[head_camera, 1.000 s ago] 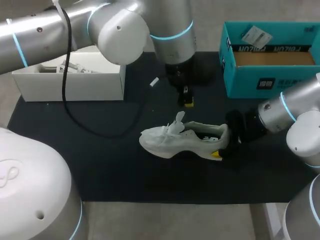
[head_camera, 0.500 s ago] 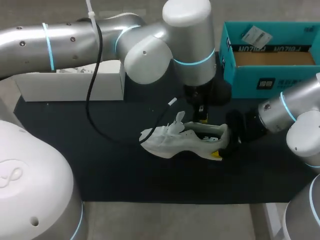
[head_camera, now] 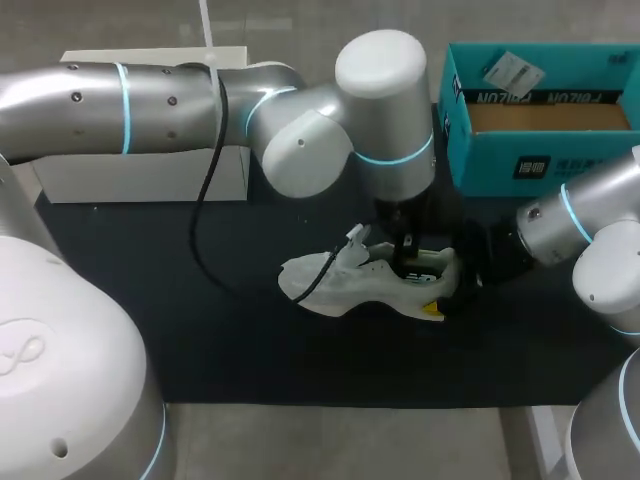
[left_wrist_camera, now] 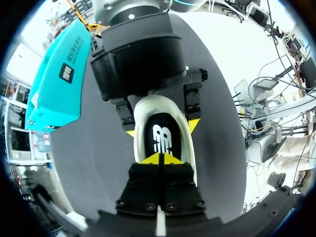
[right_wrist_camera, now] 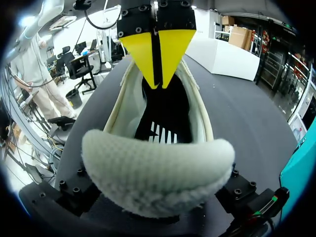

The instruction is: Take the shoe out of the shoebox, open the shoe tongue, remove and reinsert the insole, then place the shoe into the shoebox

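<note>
Head view: the white shoe is in the middle of the dark bench, outside the box, with its toe toward 9 o'clock and its heel toward 3 o'clock. The tongue stands up from the opening. The teal shoebox is open and sits at about 1 o'clock from the shoe, well apart from it, with a paper tag on its far rim. A white box is at about 10 o'clock, at the far edge of the bench.

The left arm comes in from 9 o'clock and bends down over the shoe opening. A black cable hangs from it to the bench. The right arm comes in from 3 o'clock and meets the heel.

In the left wrist view, the left jaws are pressed together, tip against tip, directly over the black insole inside the shoe. I cannot tell if they touch it. Ahead of them, the right jaws are clamped on the heel, with one yellow fingertip on each side of it.

In the right wrist view, the knitted heel collar fills the space between the right fingers. Further ahead, the closed yellow fingertips of the left arm point down into the opening.
</note>
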Motion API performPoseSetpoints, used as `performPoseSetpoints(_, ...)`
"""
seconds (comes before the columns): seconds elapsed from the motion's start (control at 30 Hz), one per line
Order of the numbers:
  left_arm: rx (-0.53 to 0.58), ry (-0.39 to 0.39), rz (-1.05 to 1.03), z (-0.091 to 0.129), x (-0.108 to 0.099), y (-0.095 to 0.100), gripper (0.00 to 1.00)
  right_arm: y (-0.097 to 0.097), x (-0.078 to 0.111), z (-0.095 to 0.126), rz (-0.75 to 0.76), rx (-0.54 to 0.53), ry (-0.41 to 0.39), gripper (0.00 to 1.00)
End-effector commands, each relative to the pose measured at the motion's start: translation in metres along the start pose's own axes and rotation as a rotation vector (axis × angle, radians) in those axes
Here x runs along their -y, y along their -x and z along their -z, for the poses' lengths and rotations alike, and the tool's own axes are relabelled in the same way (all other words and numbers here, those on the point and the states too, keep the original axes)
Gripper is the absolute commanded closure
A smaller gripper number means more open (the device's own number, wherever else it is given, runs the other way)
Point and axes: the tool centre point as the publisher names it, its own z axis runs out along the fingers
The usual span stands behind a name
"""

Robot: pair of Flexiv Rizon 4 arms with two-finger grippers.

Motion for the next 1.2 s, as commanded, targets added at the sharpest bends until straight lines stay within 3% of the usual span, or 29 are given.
performPoseSetpoints(0.03,-0.008,0.027,-0.005,-0.01,0.002,0.002,1.0,0.0,0.003,-0.004,0.0,0.003,-0.002,1.0)
performPoseSetpoints(0.5,-0.062,0.054,0.024,-0.032,-0.016,-0.002,1.0,0.0,0.003,-0.004,0.0,0.003,-0.002,1.0)
performPoseSetpoints(0.77,-0.093,0.081,0.021,-0.035,-0.027,-0.017,1.0,0.0,0.003,-0.004,0.0,0.003,-0.002,1.0)
performPoseSetpoints(1.03,-0.191,0.101,0.02,-0.033,-0.038,-0.04,1.0,0.0,0.003,-0.004,0.0,0.003,-0.002,1.0)
performPoseSetpoints(1.2,-0.198,0.114,0.024,-0.04,-0.041,-0.044,1.0,0.0,0.003,-0.004,0.0,0.003,-0.002,1.0)
